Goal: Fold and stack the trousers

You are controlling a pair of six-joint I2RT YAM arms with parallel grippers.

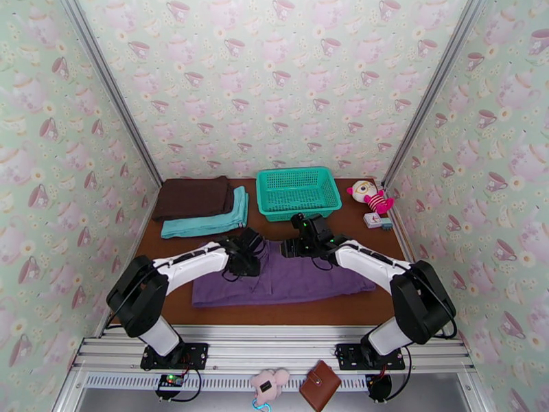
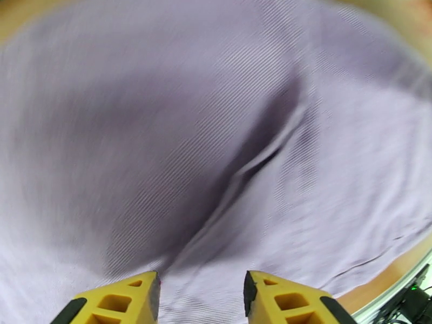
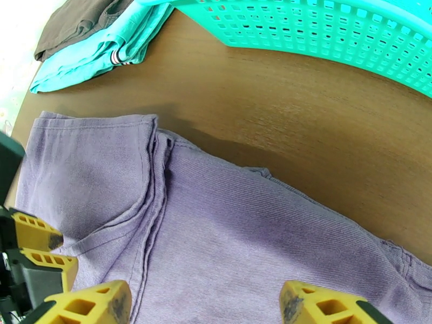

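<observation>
1. Trousers [image 1: 281,279] lie folded flat mid-table [image 1: 288,314], just in front of the basket [image 1: 298,192]; folded clothes [image 1: 202,207] sit apart at far left.
2. Left gripper [image 2: 201,287]: jaws parted, nothing between, close over the trousers' left part.
3. Right gripper [image 3: 205,303]: jaws wide, empty, over the trousers' far edge.

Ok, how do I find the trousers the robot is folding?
Look at the front half of the brown table. The trousers lie folded flat there. They are purple; the folded dark brown garment and teal garment lie behind, at the left.
</observation>
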